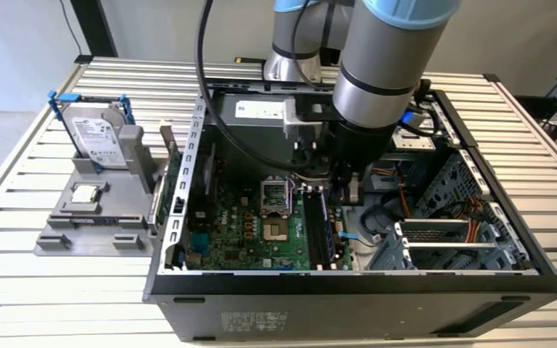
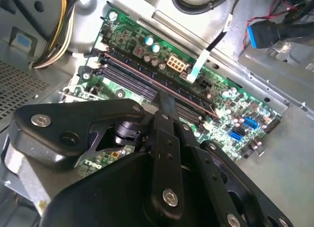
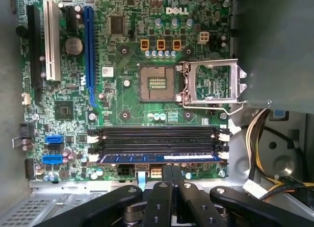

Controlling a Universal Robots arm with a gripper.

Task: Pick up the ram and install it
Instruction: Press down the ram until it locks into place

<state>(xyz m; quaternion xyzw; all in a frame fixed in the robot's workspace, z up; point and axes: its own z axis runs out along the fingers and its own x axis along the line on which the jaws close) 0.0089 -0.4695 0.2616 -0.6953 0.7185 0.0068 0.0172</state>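
First wrist view shows my gripper (image 3: 171, 174), fingers pressed together and empty, above the ram (image 3: 159, 158) in its slot (image 3: 159, 138); uneven pressure could leave one end unlatched.

The motherboard (image 3: 147, 55) is green with black memory slots (image 3: 157, 136), one blue and one white expansion slot, the ram (image 3: 157, 158) is bluish, the end effector (image 3: 171, 188) is black, the computer case (image 1: 356, 304) is dark grey, and the table (image 1: 27, 290) is pale slatted metal.
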